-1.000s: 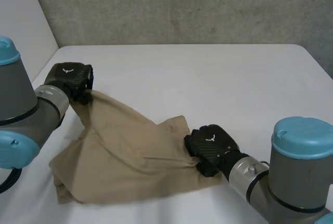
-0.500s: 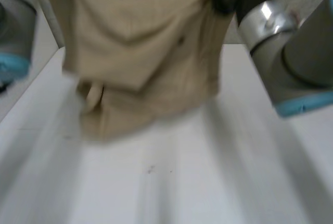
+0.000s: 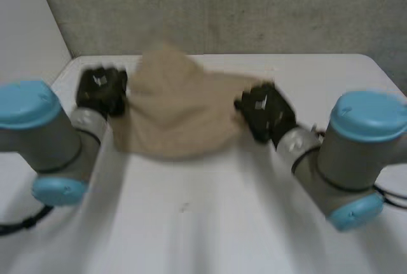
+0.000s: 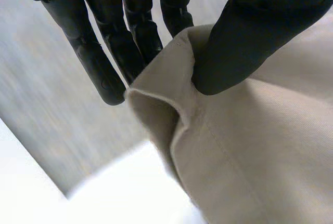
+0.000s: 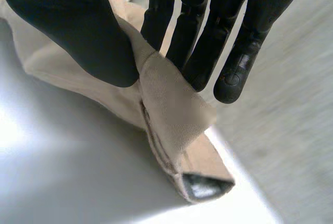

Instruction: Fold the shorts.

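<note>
Left robot hand [image 3: 100, 91] gripped the shorts [image 3: 175, 112] at one side edge. In the left wrist view the cloth edge was pinched between the thumb and the straight fingers. Right robot hand [image 3: 264, 112] gripped the opposite side edge in the same manner, with a fold of cloth clamped between thumb and fingers.

Change of state:
- One second before, the shorts lay crumpled on the near left part of the desk [image 3: 210, 223], with the two hands on them at uneven positions.
- Half a second before, both hands had raised the garment high, and it hung freely close to the head camera.
- At this moment the shorts were at the far middle of the desk, stretched between the two hands, which were roughly level with each other.

Assessment: the lift and the carry outward probably served to shake out and spread the garment. No fold was yet made, so the task was judged to be at the flattening step.

Not determinable:
- Whether the lower edge of the shorts rested on the desk or hung just above it.
- Whether the held edges belonged to the waistband or the leg hems.
- Whether creases or doubled layers remained in the far part of the cloth, which bulged upward between the hands.
</note>
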You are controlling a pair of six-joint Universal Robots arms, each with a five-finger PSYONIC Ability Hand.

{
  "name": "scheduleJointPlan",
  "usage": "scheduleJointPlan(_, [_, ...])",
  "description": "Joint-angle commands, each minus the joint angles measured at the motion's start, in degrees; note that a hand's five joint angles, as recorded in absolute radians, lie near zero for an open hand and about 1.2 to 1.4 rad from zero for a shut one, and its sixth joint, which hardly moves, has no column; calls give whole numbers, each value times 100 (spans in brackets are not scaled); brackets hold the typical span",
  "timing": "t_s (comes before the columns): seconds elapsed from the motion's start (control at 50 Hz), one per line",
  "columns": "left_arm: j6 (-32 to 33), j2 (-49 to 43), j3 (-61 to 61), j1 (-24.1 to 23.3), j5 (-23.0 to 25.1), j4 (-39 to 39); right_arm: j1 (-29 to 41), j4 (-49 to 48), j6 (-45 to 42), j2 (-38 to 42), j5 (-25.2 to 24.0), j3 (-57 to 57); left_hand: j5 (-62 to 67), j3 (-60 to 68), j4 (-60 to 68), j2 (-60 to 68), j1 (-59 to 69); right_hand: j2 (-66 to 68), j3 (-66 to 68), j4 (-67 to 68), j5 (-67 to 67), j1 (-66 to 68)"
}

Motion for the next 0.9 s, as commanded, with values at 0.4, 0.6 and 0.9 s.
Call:
scheduleJointPlan(0.4, [605,595,-128,-188,133,-937,-218,663,671,-57,167,668,-4379,-4596,-4641,-4639,-4262,1290,1114,1194,1302,2474])
scheduleJointPlan(0.6, [649,2090,-1657,-161,1002,-1086,-201,680,741,-13,448,607,-3084,-3301,-3346,-3345,-2967,1290,1114,1194,1302,2474])
scheduleJointPlan(0.9, [675,1318,-1922,287,1284,-1561,-209,698,741,-22,466,624,-2797,-3014,-3060,-3058,-2681,1290,1114,1194,1302,2474])
